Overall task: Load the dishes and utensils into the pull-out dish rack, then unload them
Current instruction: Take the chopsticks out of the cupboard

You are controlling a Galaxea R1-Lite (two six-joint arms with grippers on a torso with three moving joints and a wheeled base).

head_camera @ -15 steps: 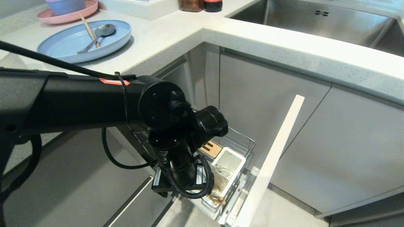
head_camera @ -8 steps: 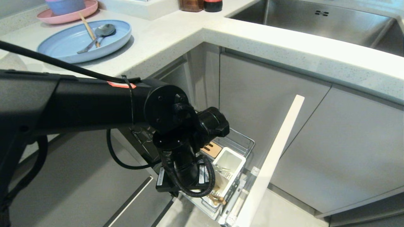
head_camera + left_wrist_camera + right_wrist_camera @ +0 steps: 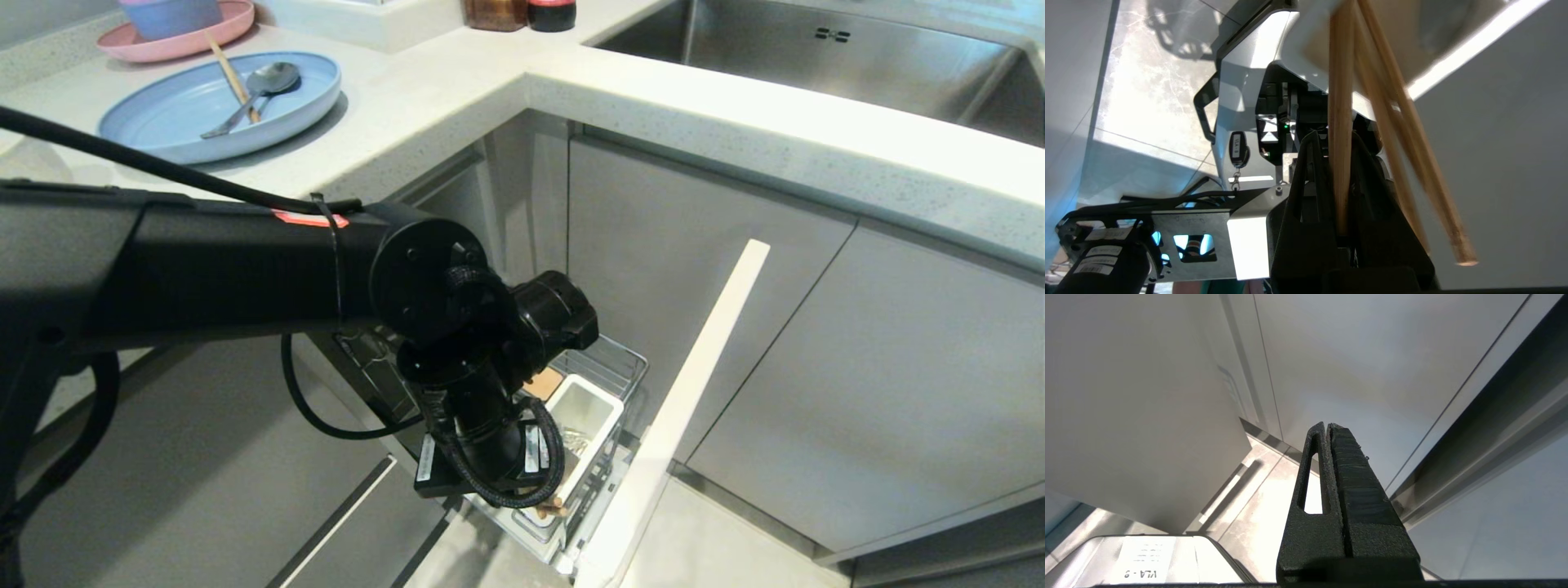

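Grey cabinet corner, pull-out dish rack [image 3: 614,369] now pushed further in, left gripper [image 3: 1333,143] newly clamped on a chopstick [image 3: 1340,122].

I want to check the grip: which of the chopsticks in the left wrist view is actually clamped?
The upright chopstick running straight down between the left gripper's shut fingers. The others slant away beside it, outside the fingers.
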